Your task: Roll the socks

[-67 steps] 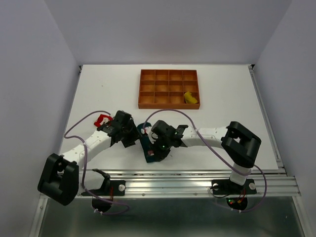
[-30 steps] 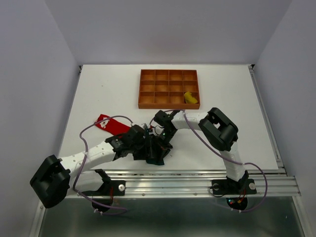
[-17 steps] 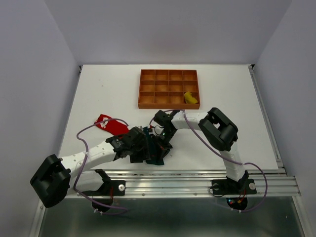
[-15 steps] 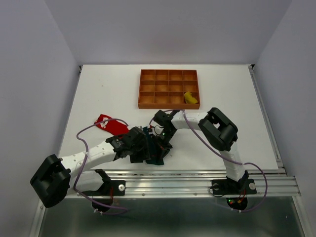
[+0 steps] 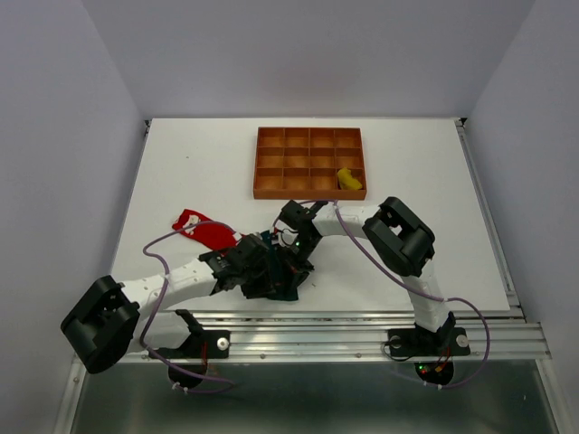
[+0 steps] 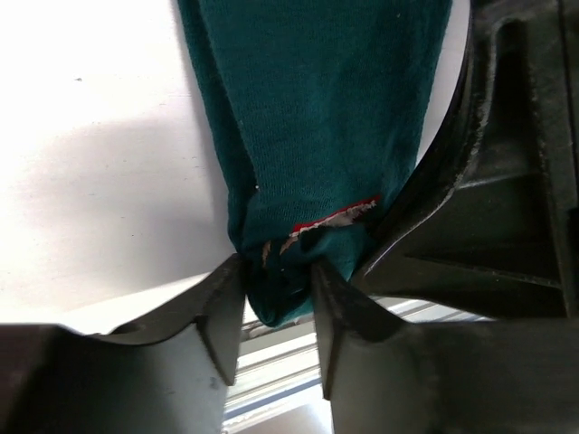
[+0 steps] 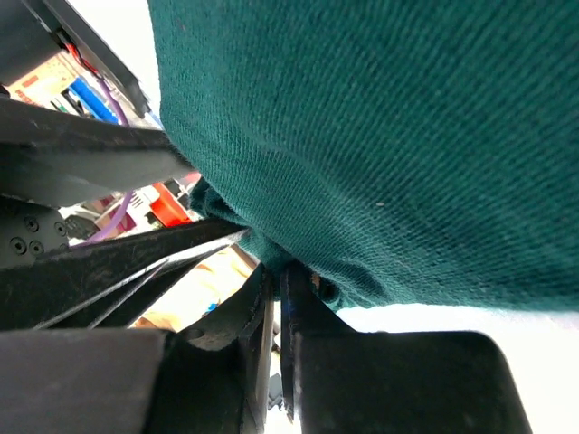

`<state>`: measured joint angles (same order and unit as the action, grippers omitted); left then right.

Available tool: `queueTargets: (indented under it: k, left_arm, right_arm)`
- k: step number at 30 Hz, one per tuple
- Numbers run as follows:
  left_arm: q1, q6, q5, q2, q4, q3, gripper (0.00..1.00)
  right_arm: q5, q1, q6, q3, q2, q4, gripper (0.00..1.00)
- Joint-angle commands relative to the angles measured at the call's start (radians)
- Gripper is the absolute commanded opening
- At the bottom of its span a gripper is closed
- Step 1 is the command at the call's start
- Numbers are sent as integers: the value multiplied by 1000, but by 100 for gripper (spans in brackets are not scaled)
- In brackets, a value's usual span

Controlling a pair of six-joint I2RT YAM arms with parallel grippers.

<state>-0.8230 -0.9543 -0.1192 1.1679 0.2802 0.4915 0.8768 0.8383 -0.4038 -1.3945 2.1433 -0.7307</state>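
Leftmost, the red sock (image 5: pixel 201 228) is laid flat on the white table (image 5: pixel 181 154), with a purple cable (image 5: pixel 167 238) looped just beside it. Near the front edge, the teal sock (image 6: pixel 317 117) is pinched at its bunched end by the left gripper (image 6: pixel 276 276) and clamped by the right gripper (image 7: pixel 276 271); from above it is largely hidden by both. Farther right, the yellow sock (image 5: pixel 348 179) is kept in the near-right compartment of the tray (image 5: pixel 298 194).
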Motion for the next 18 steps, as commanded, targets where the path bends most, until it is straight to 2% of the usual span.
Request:
queueTargets:
  k: [1, 2, 3, 5, 6, 7, 10, 11, 13, 16, 18]
  left_arm:
    - [-5, -27, 32, 7, -12, -21, 40]
    - [-5, -32, 33, 15, -15, -21, 33]
    - [-5, -32, 36, 19, -18, -19, 33]
    - [-5, -41, 44, 39, -19, -18, 18]
    - [-4, -43, 47, 45, -16, -14, 5]
    - [-4, -46, 56, 59, -9, -7, 0]
    - [1, -57, 69, 55, 4, -2, 0]
    - [13, -61, 67, 47, 5, -5, 0]
    - [38, -67, 66, 24, 16, -13, 0]
    - [99, -57, 50, -8, 40, -13, 0]
    - [151, -29, 33, -22, 45, -8, 0]
  right_arm:
    - [-87, -5, -70, 5, 1, 74, 1]
    - [-88, -5, -78, 8, -3, 89, 1]
    - [-85, -5, -87, 12, -3, 100, 1]
    - [-82, -5, -95, 23, -8, 120, 1]
    - [-94, -5, -96, 26, -10, 122, 1]
    - [-125, -5, -90, 28, -13, 120, 1]
    - [-180, -5, -76, 32, -31, 131, 5]
    - [-191, -5, -70, 44, -40, 152, 11]
    - [-235, -5, -43, 58, -72, 169, 16]
    - [-278, -5, 6, 98, -138, 252, 37]
    - [-269, -5, 31, 158, -187, 314, 43]
